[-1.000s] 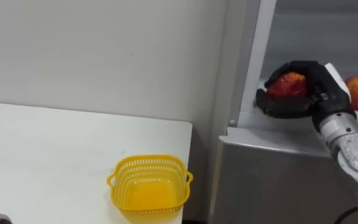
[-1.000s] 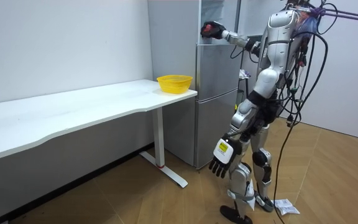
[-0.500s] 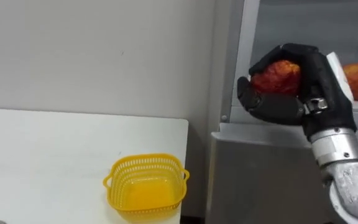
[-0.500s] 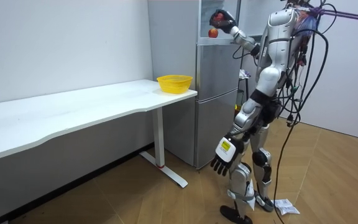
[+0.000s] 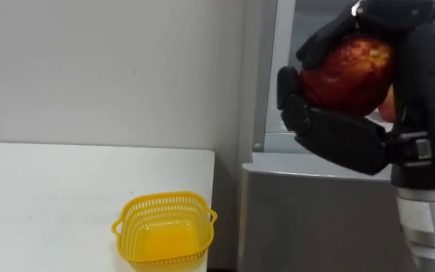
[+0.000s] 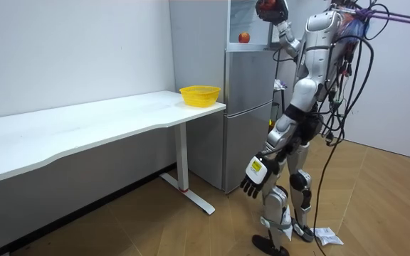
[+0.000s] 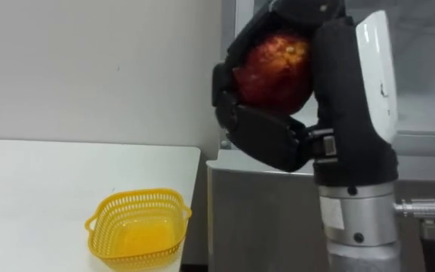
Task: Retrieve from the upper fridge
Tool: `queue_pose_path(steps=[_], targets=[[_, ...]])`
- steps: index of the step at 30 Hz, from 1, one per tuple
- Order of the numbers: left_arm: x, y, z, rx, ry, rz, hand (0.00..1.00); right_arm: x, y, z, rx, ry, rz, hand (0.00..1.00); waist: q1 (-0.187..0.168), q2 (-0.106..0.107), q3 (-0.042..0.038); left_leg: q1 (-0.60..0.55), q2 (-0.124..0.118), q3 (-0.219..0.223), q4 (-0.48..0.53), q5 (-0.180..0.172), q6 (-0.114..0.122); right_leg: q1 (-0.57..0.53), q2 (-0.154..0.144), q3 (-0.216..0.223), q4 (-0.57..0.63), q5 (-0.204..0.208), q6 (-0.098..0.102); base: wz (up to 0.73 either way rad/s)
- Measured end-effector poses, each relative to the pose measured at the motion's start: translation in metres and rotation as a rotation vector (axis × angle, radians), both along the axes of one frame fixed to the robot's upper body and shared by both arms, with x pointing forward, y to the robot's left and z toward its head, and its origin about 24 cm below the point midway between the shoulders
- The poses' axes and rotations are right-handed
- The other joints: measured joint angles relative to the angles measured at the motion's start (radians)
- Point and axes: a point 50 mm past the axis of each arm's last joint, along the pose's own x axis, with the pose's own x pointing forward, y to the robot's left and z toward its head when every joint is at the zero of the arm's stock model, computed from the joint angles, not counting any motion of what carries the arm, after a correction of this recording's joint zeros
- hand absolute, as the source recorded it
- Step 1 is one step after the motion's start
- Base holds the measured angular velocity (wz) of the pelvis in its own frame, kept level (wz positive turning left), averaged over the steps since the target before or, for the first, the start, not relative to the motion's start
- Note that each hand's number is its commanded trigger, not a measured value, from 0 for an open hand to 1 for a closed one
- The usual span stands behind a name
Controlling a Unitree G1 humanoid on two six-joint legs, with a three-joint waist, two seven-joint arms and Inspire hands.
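My right hand (image 5: 340, 137) is shut on a red, speckled fruit (image 5: 350, 64), held high and close before the open upper fridge. In the right eye view the same hand (image 7: 272, 137) wraps the fruit (image 7: 278, 64) from below and above. The room view has the right hand (image 6: 279, 11) raised near head height with the fruit (image 6: 265, 7) in it. A second orange-red fruit (image 6: 243, 37) lies on the fridge shelf; a sliver of that second fruit (image 5: 388, 106) peeks from behind my hand. My left hand (image 6: 253, 175) hangs relaxed and empty by my thigh.
A yellow mesh basket (image 5: 163, 230) sits at the near end of a long white table (image 5: 36, 196), beside the grey fridge (image 6: 251, 107). I stand on a wooden floor in front of the fridge, with the table on the room view's left.
My right hand has lifted the red fruit off the fridge shelf and drawn it up and back toward my head. The other fruit stays on the shelf. The left hand has barely moved.
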Motion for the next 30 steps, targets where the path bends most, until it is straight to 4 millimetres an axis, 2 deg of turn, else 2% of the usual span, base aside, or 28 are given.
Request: queue_pose_path(steps=[4, 9, 13, 16, 21, 25, 30], targets=[[-0.001, 0.002, 0.0, -0.002, 0.007, -0.008, 0.0, -0.003, 0.008, -0.002, -0.052, -0.032, 0.011, 1.0, 0.007, -0.013, 0.0022, -0.001, 0.0, 0.0, -0.001, 0.0, 0.0, -0.001, 0.0, -0.003, 0.001, 0.0, 0.0, 0.0], [0.0, 0.003, 0.001, -0.003, 0.012, -0.03, 0.0, -0.004, 0.021, -0.007, -0.135, -0.023, 0.031, 1.0, 0.034, -0.027, 0.0039, 0.0, 0.0, -0.002, -0.005, 0.0, 0.0, 0.005, -0.001, -0.006, 0.001, 0.0, 0.0, 0.0], [0.002, 0.007, 0.001, 0.008, 0.028, -0.048, 0.0, -0.005, 0.03, -0.011, -0.229, -0.011, 0.032, 1.0, 0.056, -0.054, 0.0157, -0.002, -0.003, -0.018, -0.003, 0.0, -0.001, 0.012, 0.0, -0.022, -0.003, 0.0, 0.0, 0.11], [0.001, 0.007, 0.0, 0.001, 0.042, -0.049, 0.0, -0.003, 0.031, -0.011, -0.255, -0.019, 0.015, 1.0, 0.079, -0.069, 0.0177, -0.013, -0.005, -0.036, 0.003, 0.0, -0.001, 0.013, -0.001, -0.058, -0.003, 0.0, 0.0, 0.17], [0.0, 0.005, -0.001, -0.012, 0.056, -0.063, 0.0, 0.012, 0.038, -0.014, -0.316, -0.022, -0.015, 1.0, 0.102, -0.073, 0.0184, -0.025, -0.007, -0.052, 0.007, 0.001, -0.002, 0.012, -0.002, -0.088, -0.003, 0.0, 0.001, 0.12], [0.0, 0.005, 0.0, -0.026, 0.061, -0.068, 0.0, 0.025, 0.041, -0.03, -0.379, 0.042, -0.051, 1.0, 0.133, -0.078, 0.0188, -0.029, -0.009, -0.066, 0.009, 0.001, -0.002, 0.014, -0.002, -0.091, -0.003, 0.0, 0.001, 0.09], [0.002, 0.006, 0.0, -0.053, 0.069, -0.076, 0.0, 0.037, 0.045, -0.045, -0.465, 0.107, -0.082, 1.0, 0.138, -0.083, 0.0182, -0.042, -0.017, -0.101, 0.012, 0.005, -0.003, 0.016, -0.002, -0.108, -0.004, -0.001, 0.002, 0.21]])
